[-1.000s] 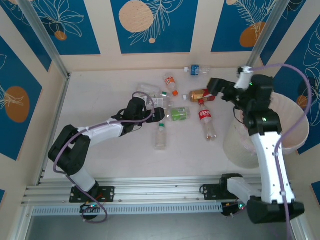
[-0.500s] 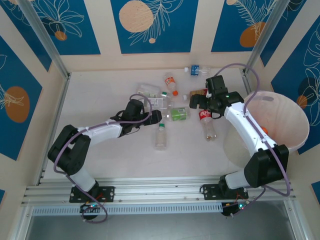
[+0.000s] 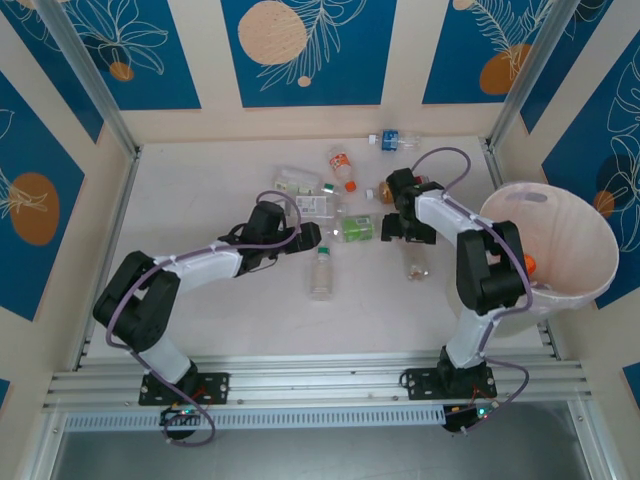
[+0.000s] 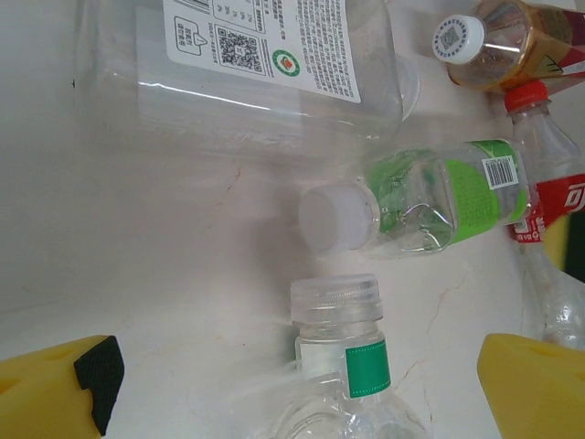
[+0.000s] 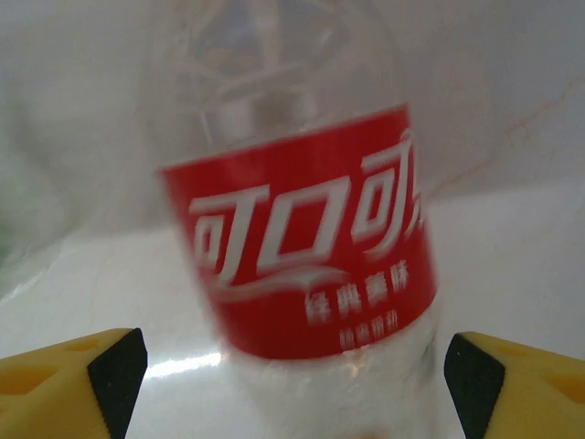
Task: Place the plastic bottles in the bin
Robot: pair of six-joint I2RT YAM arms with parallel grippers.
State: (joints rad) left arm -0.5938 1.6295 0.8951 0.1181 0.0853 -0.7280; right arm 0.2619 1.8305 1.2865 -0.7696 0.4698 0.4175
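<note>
at the table [image 3: 200, 190] centre, your right gripper [image 5: 292, 370] is spread wide around the red-label bottle [image 5: 302, 247], left of the bin [image 3: 590, 290]; the left gripper [image 4: 292, 384] is released too. if you close off-centre, the smooth round bottle can slip out and roll.

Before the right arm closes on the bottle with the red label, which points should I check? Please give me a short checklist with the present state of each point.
1. Right gripper open: ok, its jaws stand wide on either side of the bottle.
2. Red-label bottle centred between them: ok.
3. Gripper low enough to hold the bottle body: cannot tell.
4. Left gripper open and apart from the right arm: ok, it is at the green-band bottle.
5. Bin mouth open, at the right of the table: ok.
</note>
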